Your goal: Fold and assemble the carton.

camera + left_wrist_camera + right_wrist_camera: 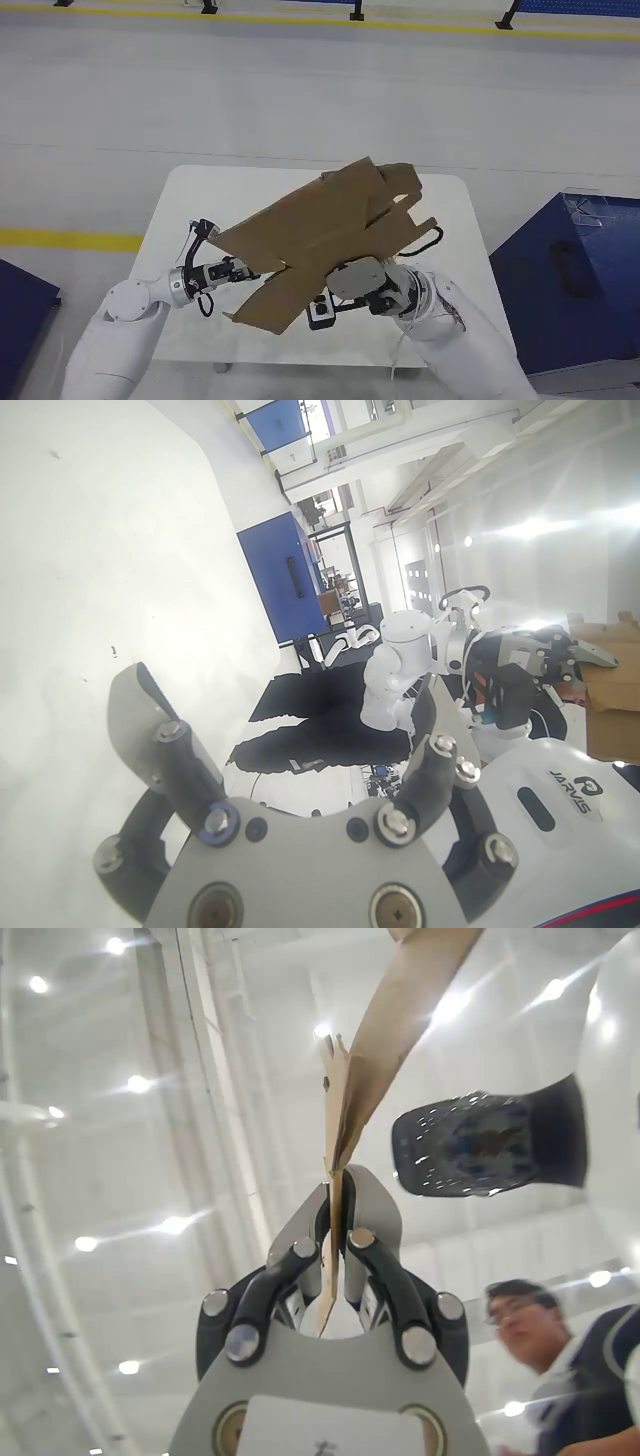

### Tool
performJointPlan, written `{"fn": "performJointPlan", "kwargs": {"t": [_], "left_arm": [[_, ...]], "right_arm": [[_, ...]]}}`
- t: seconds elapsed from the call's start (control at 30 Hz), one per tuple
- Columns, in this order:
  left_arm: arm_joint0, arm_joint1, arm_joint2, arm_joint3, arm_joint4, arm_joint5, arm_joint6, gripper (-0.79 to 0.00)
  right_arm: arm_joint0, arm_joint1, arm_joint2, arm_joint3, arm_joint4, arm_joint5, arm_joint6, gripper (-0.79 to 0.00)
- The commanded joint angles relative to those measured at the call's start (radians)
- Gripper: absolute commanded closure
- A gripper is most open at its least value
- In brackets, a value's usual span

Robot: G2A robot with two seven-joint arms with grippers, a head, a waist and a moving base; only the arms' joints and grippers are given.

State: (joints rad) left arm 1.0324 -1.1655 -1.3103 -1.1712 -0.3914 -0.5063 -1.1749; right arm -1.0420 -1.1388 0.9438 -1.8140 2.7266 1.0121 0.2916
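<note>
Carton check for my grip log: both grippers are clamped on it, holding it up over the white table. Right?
Not quite. Only the right gripper is clamped on the carton; the left wrist view shows the left gripper open, nothing between its fingers. It is held up over the white table.

We saw the carton [330,235] as matt brown cardboard, its edge rough and fibrous. The right hand [336,1188] and left hand [280,685] had dull grey metal fingers [385,1213], black plastic links and shiny screws. The surface [210,205] looked smooth, white.
</note>
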Motion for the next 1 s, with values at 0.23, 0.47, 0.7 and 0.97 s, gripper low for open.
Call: {"fn": "performJointPlan", "kwargs": {"t": [0.23,0.47,0.7,0.97], "left_arm": [[0.000,0.000,0.000,0.000,0.000,0.000,0.000,-0.785],[0.000,0.000,0.000,0.000,0.000,0.000,0.000,-0.785],[0.000,0.000,0.000,0.000,0.000,0.000,0.000,-0.785],[0.000,0.000,0.000,0.000,0.000,0.000,0.000,-0.785]], "right_arm": [[0.021,0.015,0.060,0.015,0.160,-0.034,-0.179,0.000],[-0.038,0.004,0.268,-0.115,-0.580,-0.299,0.070,0.000],[-0.145,0.012,0.351,-0.213,-1.384,-0.760,0.376,0.000],[-0.237,0.022,0.445,-0.296,-2.043,-1.226,0.386,0.000]]}}
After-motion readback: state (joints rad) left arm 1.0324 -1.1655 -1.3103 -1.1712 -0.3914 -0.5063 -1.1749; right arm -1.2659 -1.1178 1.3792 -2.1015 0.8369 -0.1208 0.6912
